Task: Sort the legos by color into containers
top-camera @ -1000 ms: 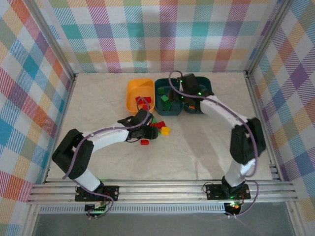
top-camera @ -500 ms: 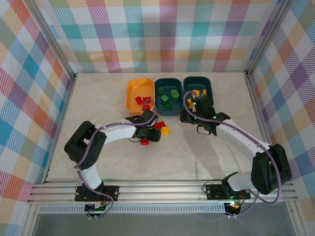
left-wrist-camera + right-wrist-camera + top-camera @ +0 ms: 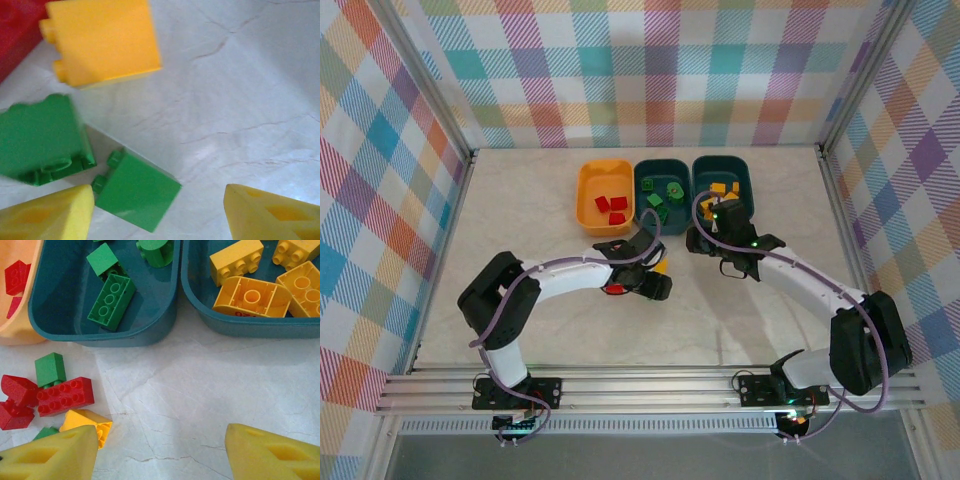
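My left gripper (image 3: 657,285) hangs open low over the loose legos in front of the containers. In its wrist view a green brick (image 3: 137,192) lies on the table just inside the left fingertip (image 3: 47,215), with a second green brick (image 3: 42,137) and a yellow brick (image 3: 105,42) beyond. My right gripper (image 3: 160,455) is open and empty over bare table. Ahead of it are the middle teal tub (image 3: 100,335) holding green bricks, the right teal tub (image 3: 240,327) holding yellow bricks, and the yellow-orange tub (image 3: 15,330) holding red ones.
Loose on the table left of the right gripper lie a red brick (image 3: 65,395), a green brick (image 3: 50,369) and a yellow brick (image 3: 87,422). The three tubs stand in a row at the back, from the yellow-orange one (image 3: 582,200) to the right one (image 3: 748,180). Metal rails edge the table.
The right gripper came back from over the tubs and now hangs above the table in front of them. The left gripper shifted right across the pile of loose bricks.
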`<state>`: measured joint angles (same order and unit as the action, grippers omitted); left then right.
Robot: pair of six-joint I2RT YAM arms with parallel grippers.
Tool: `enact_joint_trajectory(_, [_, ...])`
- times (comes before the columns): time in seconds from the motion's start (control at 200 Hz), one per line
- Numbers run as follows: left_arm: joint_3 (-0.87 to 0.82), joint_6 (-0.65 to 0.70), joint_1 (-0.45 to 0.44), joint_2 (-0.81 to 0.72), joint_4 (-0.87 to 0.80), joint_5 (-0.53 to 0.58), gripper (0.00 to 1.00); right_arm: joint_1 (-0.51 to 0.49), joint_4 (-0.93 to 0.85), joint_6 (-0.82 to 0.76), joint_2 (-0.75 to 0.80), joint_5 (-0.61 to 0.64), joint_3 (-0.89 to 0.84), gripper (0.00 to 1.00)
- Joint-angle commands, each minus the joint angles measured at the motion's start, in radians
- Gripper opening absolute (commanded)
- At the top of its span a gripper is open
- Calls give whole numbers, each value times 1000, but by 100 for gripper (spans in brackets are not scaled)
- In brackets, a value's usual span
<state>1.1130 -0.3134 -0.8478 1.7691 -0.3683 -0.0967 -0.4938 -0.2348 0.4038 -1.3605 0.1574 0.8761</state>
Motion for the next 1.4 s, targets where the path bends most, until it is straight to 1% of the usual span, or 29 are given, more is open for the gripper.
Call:
enact_joint_trajectory(0.0, [34, 4, -8, 25, -55, -18, 69, -2, 22, 9, -1, 14, -18, 68])
enact_joint_trajectory(0.15, [54, 31, -13, 50, -83, 10, 69, -2, 25, 9, 9, 19, -25, 69])
enact_joint_trajectory(0.265, [57, 62, -20, 56, -94, 94, 69, -2, 29, 7, 10, 19, -28, 69])
enact_joint_trajectory(0.33, [56, 77, -21, 57, -94, 118, 69, -2, 30, 7, 8, 20, -29, 69])
enact_joint_trajectory(0.52, [76, 87, -31, 122, -93, 97, 68, -2, 34, 5, 4, 17, -31, 69])
enact_joint_trajectory(0.72, [90, 79, -90, 127, -111, 100, 65, -2, 41, 4, 6, 18, -34, 69])
enact_joint_trajectory(0.945, [109, 56, -144, 143, -123, 87, 60, -1, 41, 6, 4, 14, -34, 69])
enact_joint_trajectory(1.155, [144, 59, -168, 174, -149, 105, 55, -2, 39, 7, 21, 26, -39, 68])
enact_joint_trajectory(1.215, [152, 57, -170, 181, -153, 109, 52, -2, 39, 7, 27, 30, -43, 68])
enact_joint_trajectory(1.325, [154, 56, -171, 191, -157, 123, 42, -1, 37, 10, 43, 45, -49, 68])
enact_joint_trajectory(1.4, [153, 56, -172, 192, -161, 130, 40, 0, 36, 17, 57, 68, -55, 68])
